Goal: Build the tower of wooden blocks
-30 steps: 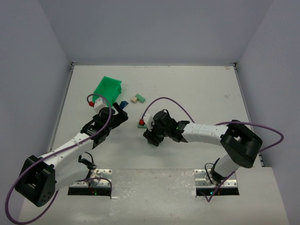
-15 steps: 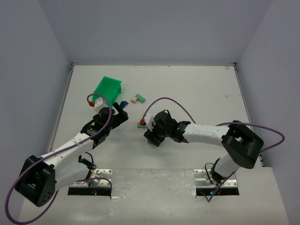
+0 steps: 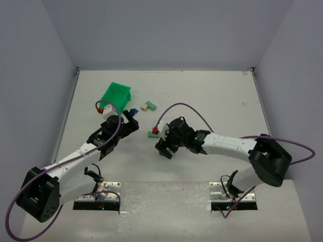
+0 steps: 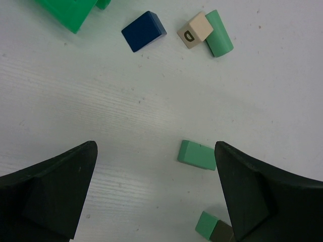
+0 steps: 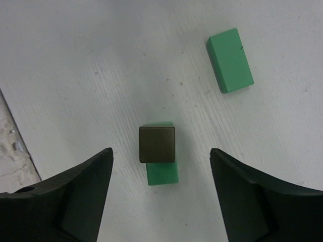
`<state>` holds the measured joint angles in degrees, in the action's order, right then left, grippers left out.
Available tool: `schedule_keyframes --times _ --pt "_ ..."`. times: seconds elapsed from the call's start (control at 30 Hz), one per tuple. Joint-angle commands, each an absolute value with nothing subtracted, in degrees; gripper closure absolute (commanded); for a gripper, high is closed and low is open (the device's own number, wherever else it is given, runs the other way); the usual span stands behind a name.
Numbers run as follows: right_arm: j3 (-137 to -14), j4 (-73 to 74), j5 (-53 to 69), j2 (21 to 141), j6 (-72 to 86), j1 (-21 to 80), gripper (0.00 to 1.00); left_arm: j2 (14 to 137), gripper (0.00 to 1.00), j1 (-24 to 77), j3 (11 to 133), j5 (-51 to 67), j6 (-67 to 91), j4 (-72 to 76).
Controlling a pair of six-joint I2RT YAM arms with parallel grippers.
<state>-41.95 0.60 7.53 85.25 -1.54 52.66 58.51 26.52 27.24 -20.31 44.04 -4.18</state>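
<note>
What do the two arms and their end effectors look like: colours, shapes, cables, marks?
The left arm and right arm have white links and bulky black joints. A purple cable runs along each, ending near a small red cap. The left end effector and right end effector each have two black wedge-shaped fingers.

My worktop (image 3: 212,96) is a white board with a faint wood grain, evenly lit, shadows soft. Plain pale grey-blue walls (image 3: 166,30) rise from its far, left and right edges and meet at both far corners.
</note>
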Motion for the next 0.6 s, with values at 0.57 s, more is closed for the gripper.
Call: schedule_keyframes --times 0.57 --pt "-62.6 6.9 -0.4 88.4 5.0 51.2 0.01 49.9 0.00 26.5 31.7 -28.3 49.8 -12.3"
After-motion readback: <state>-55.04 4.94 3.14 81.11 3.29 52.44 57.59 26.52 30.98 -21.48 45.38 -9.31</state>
